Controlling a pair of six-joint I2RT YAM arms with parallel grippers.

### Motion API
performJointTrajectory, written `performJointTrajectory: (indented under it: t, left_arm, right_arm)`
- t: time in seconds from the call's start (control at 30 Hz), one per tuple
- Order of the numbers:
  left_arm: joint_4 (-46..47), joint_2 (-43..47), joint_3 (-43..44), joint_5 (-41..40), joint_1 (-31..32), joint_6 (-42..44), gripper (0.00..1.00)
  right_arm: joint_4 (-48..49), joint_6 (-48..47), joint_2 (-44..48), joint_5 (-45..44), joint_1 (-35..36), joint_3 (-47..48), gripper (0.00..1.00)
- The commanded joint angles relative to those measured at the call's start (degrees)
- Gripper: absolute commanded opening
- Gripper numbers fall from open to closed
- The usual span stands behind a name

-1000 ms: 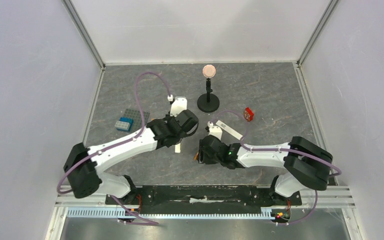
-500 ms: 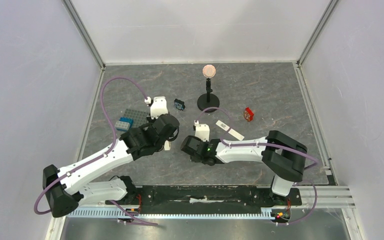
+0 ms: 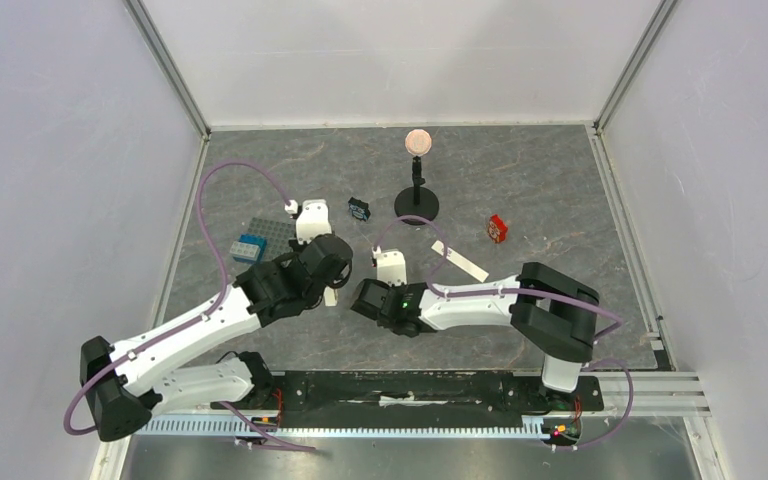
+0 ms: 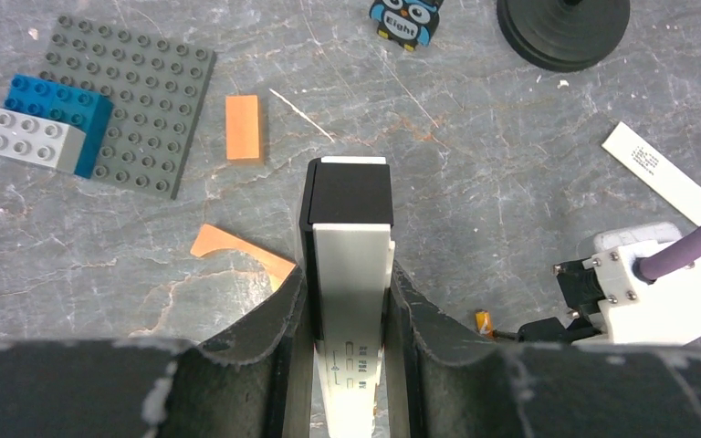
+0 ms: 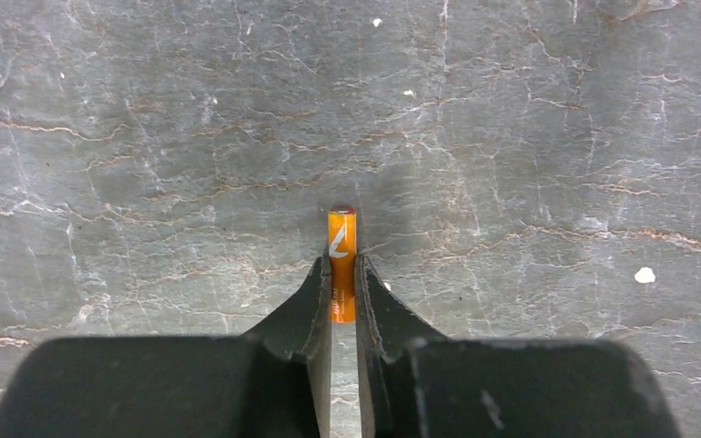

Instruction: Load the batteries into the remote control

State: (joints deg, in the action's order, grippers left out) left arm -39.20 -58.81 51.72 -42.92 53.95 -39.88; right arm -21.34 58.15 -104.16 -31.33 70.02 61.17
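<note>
A: Where do your claws stand?
B: Your left claw (image 4: 347, 301) clamps the remote (image 4: 351, 265) by its long sides; your right claw (image 5: 343, 274) pinches one battery (image 5: 342, 239), its far end protruding.
A: The risk?
B: A narrow pinch may let the battery pivot or slip as you lift.

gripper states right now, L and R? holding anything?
Left gripper: closed on the remote control.
Right gripper: closed on a battery, at the table surface.

Grey baseplate (image 4: 155, 100) with blue brick (image 4: 59, 105); orange block (image 4: 243, 128) beside; owl tile (image 4: 405, 20), black stand (image 4: 563, 32).
</note>
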Motion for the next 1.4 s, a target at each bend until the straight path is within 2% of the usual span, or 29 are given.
performJointTrajectory:
  t: [0.0, 0.13, 0.3, 0.53, 0.77, 0.87, 1.0, 1.37]
  left_arm:
    - [4.09, 2.29, -2.27, 3.01, -0.64, 1.43, 0.02]
    - [15.04, 4.45, -8.04, 15.59, -1.43, 3.87, 0.02]
    - [31.4, 2.81, -16.14, 31.79, -2.75, 5.94, 0.02]
    - [59.24, -9.15, -22.59, 49.11, -3.18, -0.9, 0.02]
    - [83.57, -22.08, -25.99, 54.92, -3.15, -13.36, 0.02]
    - [89.86, -25.61, -26.96, 55.87, -3.15, -17.16, 0.02]
    - [96.3, -28.68, -28.86, 55.9, -3.19, -21.01, 0.02]
    - [102.17, -31.39, -30.35, 56.66, -3.15, -25.05, 0.02]
  right_arm:
    - [-2.21, -5.14, 3.15, 0.4, 0.38, -4.42, 0.02]
    - [3.91, -11.05, 13.0, 4.12, -0.29, -11.62, 0.04]
    - [5.07, -16.24, 25.53, 9.27, -1.65, -19.73, 0.05]
    - [4.47, -15.61, 42.68, 15.54, -1.62, -25.14, 0.09]
    - [1.73, -11.23, 43.92, 17.52, -1.64, -24.14, 0.09]
    - [-2.87, -9.23, 42.07, 15.57, -1.63, -21.98, 0.09]
    - [-6.71, -6.91, 40.73, 13.26, -1.64, -20.97, 0.09]
    - [-7.68, -6.43, 38.41, 11.82, -2.07, -20.14, 0.09]
